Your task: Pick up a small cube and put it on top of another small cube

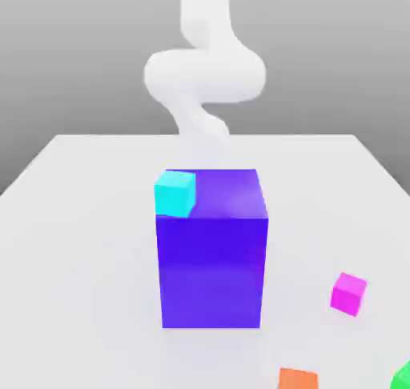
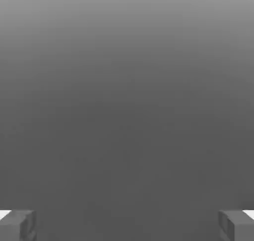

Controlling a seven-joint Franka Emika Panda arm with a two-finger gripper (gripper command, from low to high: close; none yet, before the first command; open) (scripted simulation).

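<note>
The small magenta-pink cube (image 1: 349, 293) lies on the white table (image 1: 72, 243), toward the exterior view's right and near the front, apart from everything else. My white arm (image 1: 204, 75) rises behind the table's far edge, well away from the cube. In the hand view my gripper (image 2: 127, 226) is open. Its two grey fingertips (image 2: 17, 225) stand wide apart with nothing between them, against a plain grey background.
A big blue-violet block (image 1: 212, 267) stands in the middle of the table. A small cyan cube (image 1: 175, 193) shows at its upper left corner; whether it rests on the block I cannot tell. A small orange cube (image 1: 298, 378) and a green thing (image 1: 403, 375) sit at the front edge.
</note>
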